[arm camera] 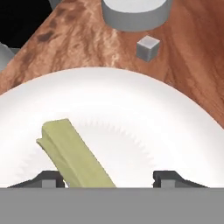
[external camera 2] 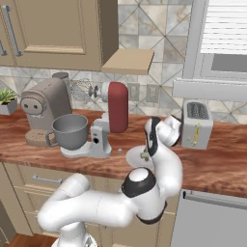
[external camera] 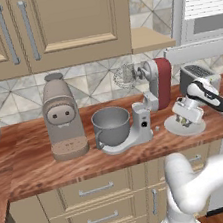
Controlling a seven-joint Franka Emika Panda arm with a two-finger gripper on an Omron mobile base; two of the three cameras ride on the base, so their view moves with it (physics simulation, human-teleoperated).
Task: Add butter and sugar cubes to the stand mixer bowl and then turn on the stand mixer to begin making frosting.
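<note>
The pincer [arm camera: 105, 178] hangs low over the white plate [arm camera: 144, 118], its tips spread, with the butter stick [arm camera: 74, 155] lying just inside the left tip and not clearly pinched. Beyond the plate a sugar cube [arm camera: 148, 47] sits on the tabletop [arm camera: 192, 57]. The stand mixer bowl [external camera: 111, 125] beside the plate looks empty, so nothing seems added, and the stand mixer [external camera: 152, 97] is not yet switched on, I judge.

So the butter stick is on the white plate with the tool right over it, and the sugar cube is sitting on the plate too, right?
Not quite. The butter stick does lie on the white plate with the tool right over it, but the sugar cube sits off the plate, on the wooden counter beyond its rim. The hand view shows this.
</note>
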